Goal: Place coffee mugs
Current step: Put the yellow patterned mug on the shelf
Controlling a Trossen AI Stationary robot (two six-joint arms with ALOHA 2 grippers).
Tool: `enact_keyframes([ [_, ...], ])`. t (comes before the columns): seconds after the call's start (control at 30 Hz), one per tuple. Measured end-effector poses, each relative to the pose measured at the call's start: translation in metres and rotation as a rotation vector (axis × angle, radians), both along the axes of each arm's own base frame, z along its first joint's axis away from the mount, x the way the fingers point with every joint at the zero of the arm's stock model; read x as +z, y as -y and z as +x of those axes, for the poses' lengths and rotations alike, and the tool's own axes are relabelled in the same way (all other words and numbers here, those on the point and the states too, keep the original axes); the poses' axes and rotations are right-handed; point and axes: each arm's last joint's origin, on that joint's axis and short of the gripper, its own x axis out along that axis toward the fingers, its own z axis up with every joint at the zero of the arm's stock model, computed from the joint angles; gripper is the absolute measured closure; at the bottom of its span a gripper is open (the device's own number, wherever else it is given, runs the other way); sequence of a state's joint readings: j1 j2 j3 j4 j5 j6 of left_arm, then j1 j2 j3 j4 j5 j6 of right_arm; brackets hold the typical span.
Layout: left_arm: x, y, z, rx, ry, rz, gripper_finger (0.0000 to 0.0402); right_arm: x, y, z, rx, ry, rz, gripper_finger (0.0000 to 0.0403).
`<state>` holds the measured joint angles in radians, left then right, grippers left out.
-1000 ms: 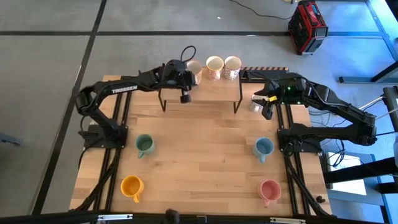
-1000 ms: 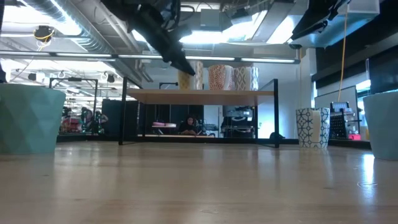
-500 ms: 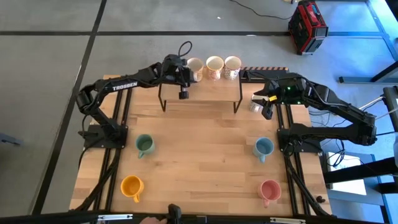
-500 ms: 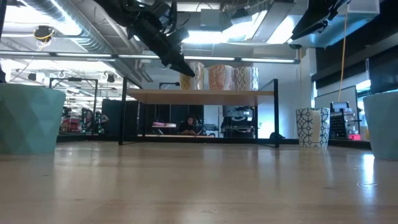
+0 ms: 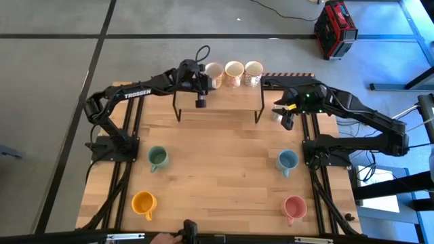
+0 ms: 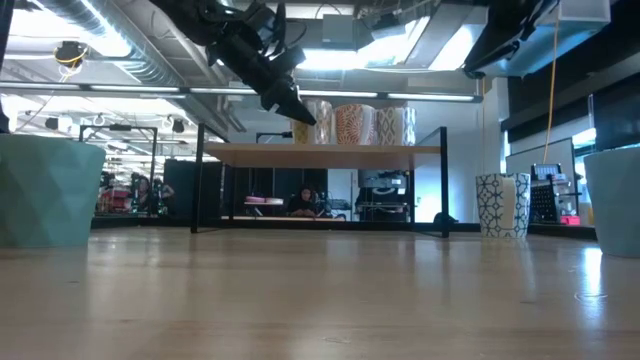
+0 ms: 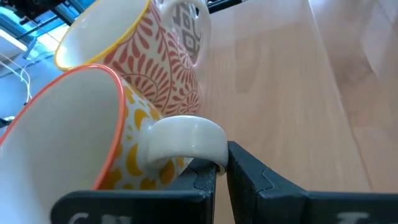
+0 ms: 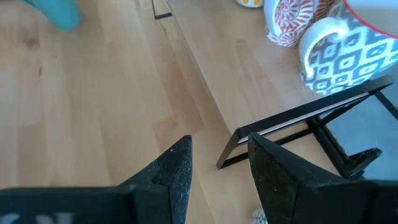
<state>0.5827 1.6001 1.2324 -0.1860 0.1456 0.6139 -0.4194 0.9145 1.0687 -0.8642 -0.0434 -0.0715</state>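
Observation:
Three patterned white coffee mugs stand in a row on a raised wooden shelf (image 5: 227, 97) at the table's far side: orange-yellow (image 5: 214, 71), red (image 5: 234, 72) and grey (image 5: 253, 72). My left gripper (image 5: 205, 80) is shut at the handle of the leftmost one (image 7: 81, 137). Another patterned mug (image 5: 276, 115) stands on the table right of the shelf, under my right gripper (image 5: 285, 116), which hangs open with nothing between its fingers (image 8: 217, 168). Green (image 5: 157, 158), orange (image 5: 144, 202), blue (image 5: 287, 161) and pink (image 5: 293, 207) mugs sit on their bases on the near half. My left gripper lies with its fingertips shut on the lower end of the orange-yellow mug's white handle (image 7: 186, 134), coming slanting down from the table's left. That end of the handle is between the fingers. The mug stands upright on the shelf, close beside the red mug.
The shelf stands on thin black legs (image 5: 258, 112) with open space under it (image 6: 320, 190). A bare stretch of tabletop (image 5: 224, 163) lies between the green and blue mugs. The arm bases (image 5: 112, 146) stand at the table's left and right edges.
My left gripper has shifted a little toward the table's far edge beside the leftmost shelf mug and rolled slightly, staying shut. More of that mug now shows past the gripper in the high view.

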Motion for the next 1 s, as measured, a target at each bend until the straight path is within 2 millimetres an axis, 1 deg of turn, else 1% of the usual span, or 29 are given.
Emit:
enact_keyframes([
  [0.6,0.002,-0.001,0.0,-0.021,-0.005,0.056,0.0361,-0.001,0.0,0.002,0.02,-0.007,-0.001,0.0256],
  [0.7,-0.001,-0.003,0.003,-0.022,0.004,0.061,0.0353,-0.001,0.0,0.002,0.02,-0.007,-0.001,0.0256],
  [0.83,-0.01,-0.007,0.006,-0.018,-0.014,0.048,0.034,-0.001,0.0,0.002,0.026,-0.006,0.005,0.0256],
  [1.0,-0.009,-0.007,0.008,-0.022,-0.001,0.056,0.0329,-0.001,0.0,0.002,0.04,-0.003,0.016,0.0256],
])
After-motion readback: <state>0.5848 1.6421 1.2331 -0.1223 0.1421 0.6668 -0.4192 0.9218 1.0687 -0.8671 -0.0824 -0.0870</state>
